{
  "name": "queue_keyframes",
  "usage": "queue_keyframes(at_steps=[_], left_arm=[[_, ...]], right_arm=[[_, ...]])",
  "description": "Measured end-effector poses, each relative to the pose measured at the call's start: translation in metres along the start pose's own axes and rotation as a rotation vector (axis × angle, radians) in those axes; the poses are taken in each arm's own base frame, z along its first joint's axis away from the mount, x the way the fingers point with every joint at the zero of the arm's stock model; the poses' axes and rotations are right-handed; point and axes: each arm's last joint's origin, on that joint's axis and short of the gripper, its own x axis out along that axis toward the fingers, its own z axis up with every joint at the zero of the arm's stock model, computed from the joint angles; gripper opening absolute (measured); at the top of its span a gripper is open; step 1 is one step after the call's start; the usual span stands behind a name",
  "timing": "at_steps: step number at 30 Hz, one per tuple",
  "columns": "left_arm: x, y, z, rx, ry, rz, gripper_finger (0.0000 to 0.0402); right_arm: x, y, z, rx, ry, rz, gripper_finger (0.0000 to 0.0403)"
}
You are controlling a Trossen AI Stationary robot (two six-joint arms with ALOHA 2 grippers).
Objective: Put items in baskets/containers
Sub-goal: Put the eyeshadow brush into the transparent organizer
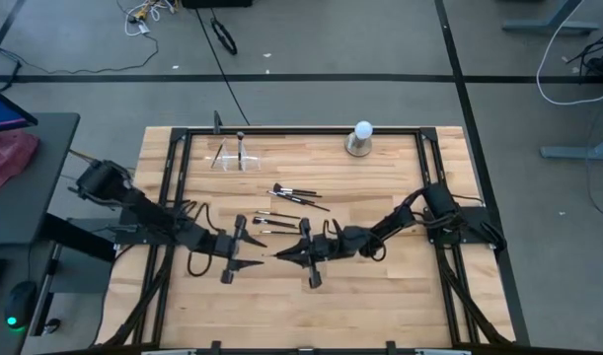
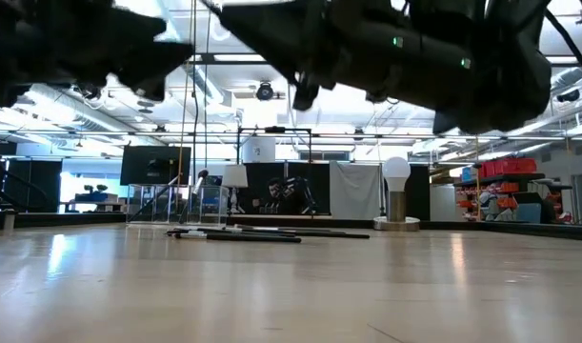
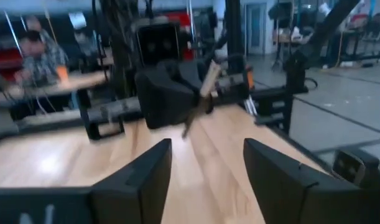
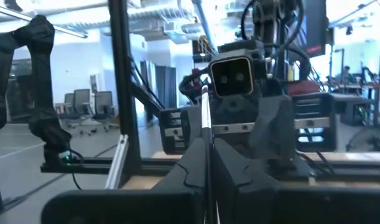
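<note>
Several black-handled makeup brushes (image 1: 293,205) lie flat on the wooden table, also in the low view (image 2: 243,234). The clear holder (image 1: 232,156) stands near the far edge with two brushes in it. My right gripper (image 1: 278,256) hovers mid-table, shut on a thin brush (image 4: 206,118). My left gripper (image 1: 254,259) faces it from the table's left, close by and open (image 3: 207,146). In the left wrist view the right gripper (image 3: 177,93) shows ahead with the brush (image 3: 208,81) slanting across it. My right gripper pinches the thin brush by its shaft (image 4: 208,155) between its two shut fingers (image 4: 239,165). The fingers point level toward the table's left and lie across the brush. It is lifted clear of the table and stands tilted, with one end above and one end (image 3: 188,127) below the fingers.
A white ball on a grey round base (image 1: 361,138) stands at the far edge, right of the holder. A black frame (image 1: 301,131) runs around the tabletop. Bare wood (image 1: 380,296) lies near the front edge. A person (image 3: 37,53) sits beyond the table.
</note>
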Motion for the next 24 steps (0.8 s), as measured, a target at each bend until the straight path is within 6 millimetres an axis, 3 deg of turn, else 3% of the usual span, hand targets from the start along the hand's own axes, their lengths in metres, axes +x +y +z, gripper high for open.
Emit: queue_keyframes(at_steps=[6, 10, 24], left_arm=[[0.031, -0.008, 0.008, 0.067, -0.051, 0.046, 0.0208], [0.038, -0.012, 0.011, 0.099, -0.062, 0.073, 0.0186], [0.035, -0.022, 0.015, 0.124, -0.101, 0.020, 0.0019]], right_arm=[[0.001, 0.002, 0.001, -0.009, -0.005, 0.007, 0.0010], [0.001, 0.005, 0.001, -0.020, -0.003, 0.012, 0.0010], [0.001, 0.011, 0.001, -0.040, -0.006, 0.022, 0.0011]])
